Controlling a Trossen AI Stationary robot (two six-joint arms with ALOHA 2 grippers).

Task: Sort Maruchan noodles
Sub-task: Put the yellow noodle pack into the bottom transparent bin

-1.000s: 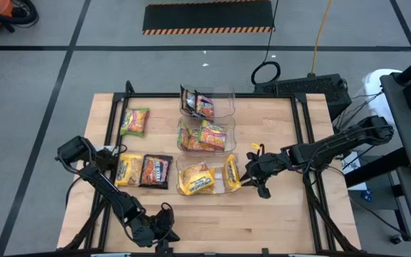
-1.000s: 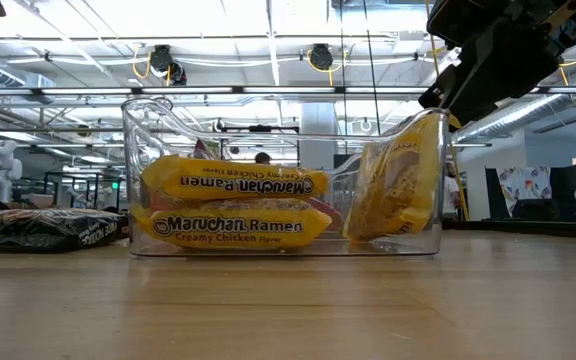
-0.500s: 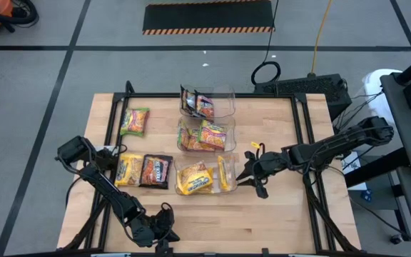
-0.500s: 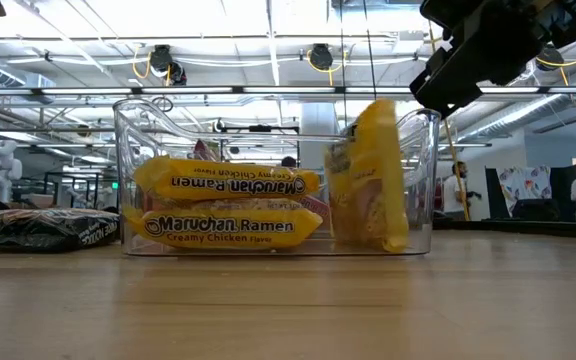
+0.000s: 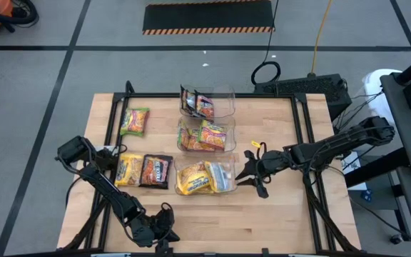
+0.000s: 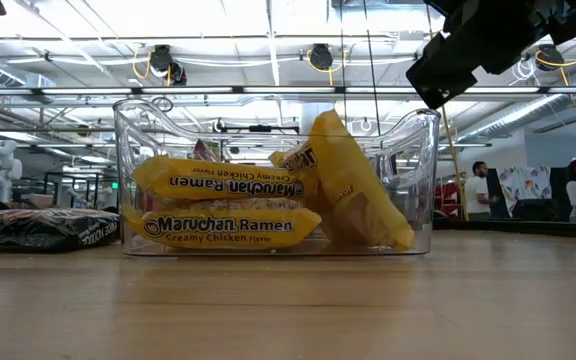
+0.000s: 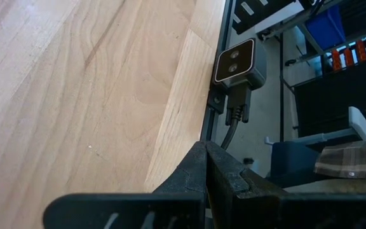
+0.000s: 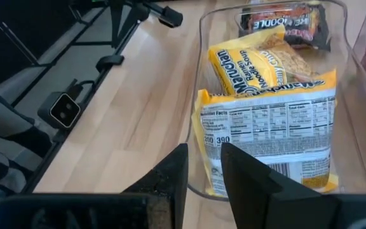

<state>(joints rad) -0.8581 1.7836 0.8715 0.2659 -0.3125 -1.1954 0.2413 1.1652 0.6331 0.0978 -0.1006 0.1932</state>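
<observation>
The right hand [image 5: 250, 176] is held just beside the near clear bin [image 5: 230, 187], its fingers apart and nothing between them. A yellow packet [image 6: 353, 190] is seen lying inside that bin, slanted against the two yellow packets [image 6: 223, 205] already stacked there; from the right wrist view its nutrition panel [image 8: 269, 137] is turned toward the hand.

The slanted packet is judged to be the weak point: since it is propped rather than flat, it could be tipped or dragged over the rim if the bin wall is clipped as the hand is drawn off. The light bin itself could be shoved along the surface [image 5: 277, 221] by such a touch.

Farther from the hand, beyond the bin, three loose packets [image 5: 143, 170] remain unsorted, and a wrong colour could be dropped into a bin. The left hand [image 7: 205, 168] is pressed shut at the surface's edge, holding nothing.
</observation>
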